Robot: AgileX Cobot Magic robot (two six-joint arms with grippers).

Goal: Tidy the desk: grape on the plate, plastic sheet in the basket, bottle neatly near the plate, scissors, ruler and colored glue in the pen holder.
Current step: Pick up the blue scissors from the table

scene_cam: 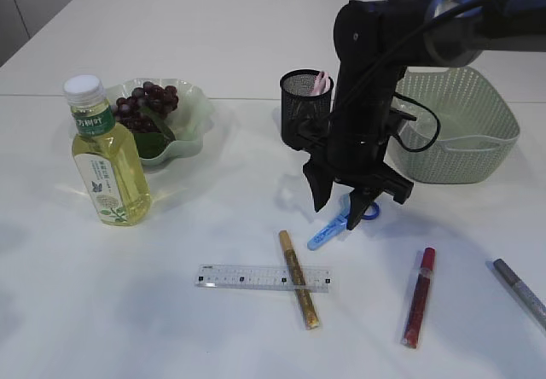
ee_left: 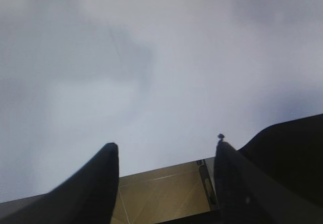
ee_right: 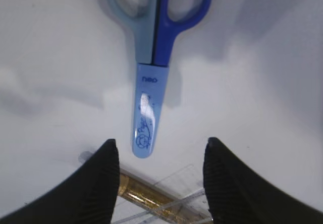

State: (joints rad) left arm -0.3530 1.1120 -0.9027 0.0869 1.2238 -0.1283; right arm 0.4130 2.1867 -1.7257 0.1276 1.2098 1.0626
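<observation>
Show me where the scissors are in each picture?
Exterior view: scissors lie center-right on the table, under the right gripper.
Left wrist view: not in it.
Right wrist view: scissors at top center, tip pointing down between the fingers.
Shared landmark: the gold glue stick crossing the ruler.

Scissors (ee_right: 154,57) handles cut off at top edge, rt wrist view.

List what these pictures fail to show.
- Scissors: handles cut by the top edge in the right wrist view; partly behind the right gripper in the exterior view.
- Basket contents: hidden by its wall.
- Left gripper: sees only blurred table.
</observation>
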